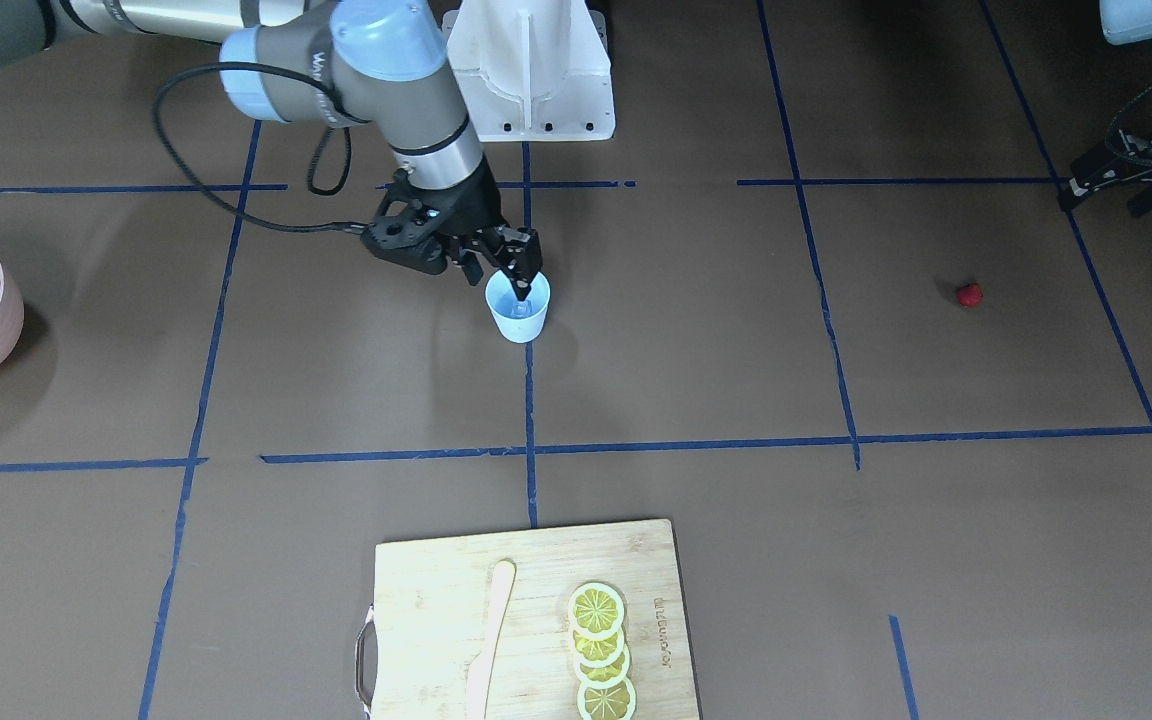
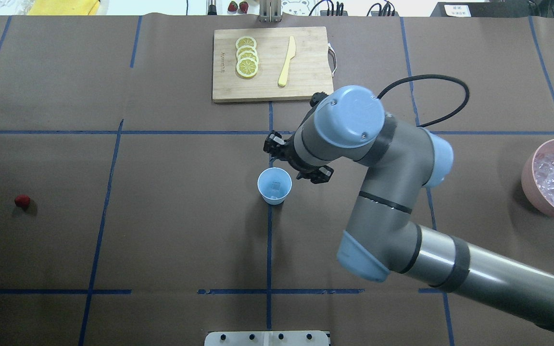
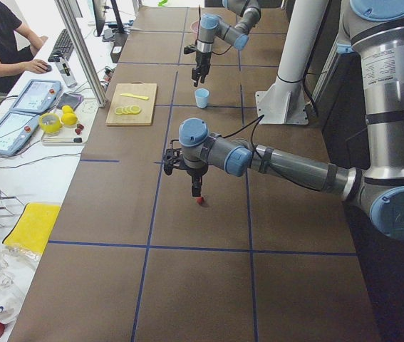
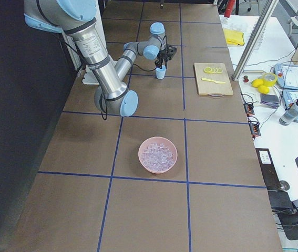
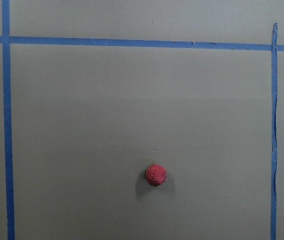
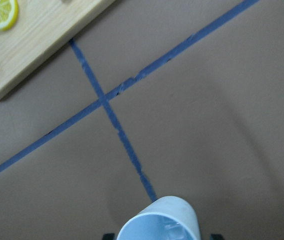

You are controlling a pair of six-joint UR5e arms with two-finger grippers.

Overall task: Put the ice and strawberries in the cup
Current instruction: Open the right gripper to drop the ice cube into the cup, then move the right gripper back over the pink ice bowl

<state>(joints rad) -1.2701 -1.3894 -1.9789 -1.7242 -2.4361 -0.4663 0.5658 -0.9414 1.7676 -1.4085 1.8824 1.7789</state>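
**Counter and task objects.** The brown paper-covered counter [image 2: 161, 240] is ruled into rectangles by blue tape lines [image 2: 268, 250]. The small pale-blue tapered cup [image 2: 274, 185] stands upright on a tape line near the centre. The overhead view looks into its mouth and shows one small clear ice cube [image 2: 275, 184] on the bottom; the front-facing view shows this beside a finger. The remaining clear ice cubes [image 4: 158, 153] fill the pink round bowl [image 4: 144, 163], which stands well apart from the cup toward the robot's right end of the counter. The tiny red strawberry [image 1: 969, 294] lies alone on bare paper, far from the cup on the robot's left side.

**Right arm.** The right pincer [image 1: 501, 278] hangs just over the cup rim, one finger dipping toward the mouth. In the overhead view the arm's wrist covers most of it. The right wrist view shows two dark tips at the lower edge, set apart on either side of the cup and clasping nothing.

**Left arm.** It does not appear overhead. The side view shows the left pincer [image 3: 197, 189] poised above the strawberry, and its jaws are wide apart. The left wrist view shows only the berry and tape.

**Other items.** A bamboo cutting board [image 2: 306, 86] carries overlapping yellow lemon slices [image 2: 247, 60] and a pale yellow knife [image 2: 286, 61].
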